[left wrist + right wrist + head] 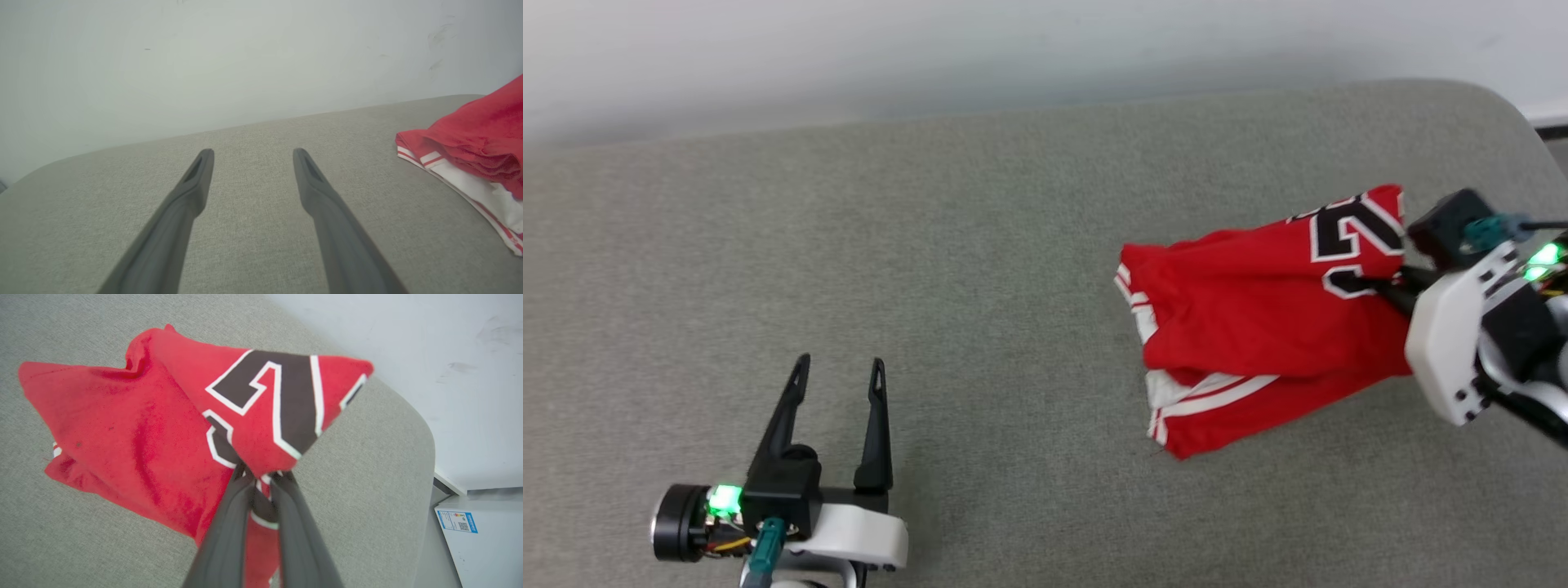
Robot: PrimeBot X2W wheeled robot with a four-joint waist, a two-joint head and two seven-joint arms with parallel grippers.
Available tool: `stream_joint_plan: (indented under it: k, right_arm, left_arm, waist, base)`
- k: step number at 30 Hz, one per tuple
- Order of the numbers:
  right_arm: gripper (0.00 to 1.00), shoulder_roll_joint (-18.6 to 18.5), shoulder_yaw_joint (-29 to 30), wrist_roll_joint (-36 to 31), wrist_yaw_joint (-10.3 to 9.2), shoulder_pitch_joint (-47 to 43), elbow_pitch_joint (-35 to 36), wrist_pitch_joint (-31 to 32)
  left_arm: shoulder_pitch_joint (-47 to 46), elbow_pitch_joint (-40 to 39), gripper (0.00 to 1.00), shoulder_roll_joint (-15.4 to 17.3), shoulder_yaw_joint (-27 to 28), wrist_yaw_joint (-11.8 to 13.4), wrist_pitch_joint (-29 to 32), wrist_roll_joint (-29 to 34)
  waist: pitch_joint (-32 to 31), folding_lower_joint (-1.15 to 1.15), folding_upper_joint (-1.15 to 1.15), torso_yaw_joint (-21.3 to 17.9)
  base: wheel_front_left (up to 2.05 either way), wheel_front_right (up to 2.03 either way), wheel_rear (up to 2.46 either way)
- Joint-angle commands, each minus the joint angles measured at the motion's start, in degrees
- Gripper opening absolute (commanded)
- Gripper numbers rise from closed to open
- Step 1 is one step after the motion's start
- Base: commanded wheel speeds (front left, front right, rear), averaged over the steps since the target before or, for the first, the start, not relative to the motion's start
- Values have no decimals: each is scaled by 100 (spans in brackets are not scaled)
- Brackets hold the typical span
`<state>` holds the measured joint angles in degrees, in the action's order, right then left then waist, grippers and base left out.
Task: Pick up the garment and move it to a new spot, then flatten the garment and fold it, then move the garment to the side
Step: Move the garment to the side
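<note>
**Garment gripped at right of table; move, flattening and fold outstanding**

**Location of item.** The garment [1241, 327] sits bunched at the right of the head view, on the grey fabric-covered table [931, 245]. Its lower folds, showing the white striped trim, rest on the surface at the lower centre-right of the frame. The part bearing the black numeral is drawn up toward the upper right.

**Right claw [1382, 286].** It is narrowed onto a pinch of red fabric. In the right wrist view the two dark fingers [229, 526] meet at mid-frame with cloth gathered between them just below the numeral print. The fabric rises to a peak above the grip. Judgement: the garment is held and partly raised, but not clear of the table.

**Left claw [837, 366].** It is spread wide and carries nothing. It sits at the lower left of the head view, well apart from the garment. In the left wrist view the garment lies at the right edge of the frame.

**Progress.** The pick-up appears secured but hardly advanced. Four steps are not yet done: carrying the garment to a new spot, spreading it flat, folding it, and setting it aside. The cloth lies crumpled in several layers, so flattening will probably call for both claws.
</note>
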<state>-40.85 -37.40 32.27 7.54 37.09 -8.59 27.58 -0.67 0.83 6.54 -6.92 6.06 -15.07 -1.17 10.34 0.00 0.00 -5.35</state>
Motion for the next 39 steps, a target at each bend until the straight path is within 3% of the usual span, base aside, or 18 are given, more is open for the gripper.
stream_joint_plan:
  k: [1,12,21,31,32,33,39]
  right_arm:
    - [0,-76,102,-50,-11,147,12,-10]
    - [0,-776,1121,-595,-11,450,-830,-80]
    - [0,-1078,2191,-908,-11,669,-1901,-168]
    - [0,-832,3032,-1350,-11,776,-2561,-314]
    - [11,-758,3121,-1413,-11,776,-2615,-304]
    - [100,-669,3222,-1466,-11,776,-2651,-287]
    - [100,-386,3440,-2011,-11,562,-2435,-613]
  left_arm:
    - [-123,-54,100,42,48,19,-13,45]
    - [-668,-398,100,199,62,-37,-13,140]
    - [-1106,-667,100,278,-76,15,-13,259]
    - [-1294,-754,100,327,-195,68,-13,243]
    - [-1306,-746,100,330,-206,77,-13,233]
    - [-1309,-735,100,337,-209,95,-13,221]
    - [-1107,-614,100,327,-196,186,-13,149]
  waist:
    - [202,0,0,-167]
    - [1254,0,0,-177]
    - [1973,0,0,-52]
    - [2218,0,0,38]
    - [2214,0,0,45]
    - [2197,0,0,47]
    - [1812,0,0,48]
  base:
    - [0,0,0]
    - [0,0,0]
    - [0,0,0]
    - [0,0,0]
    - [0,0,0]
    - [0,0,0]
    - [0,0,0]
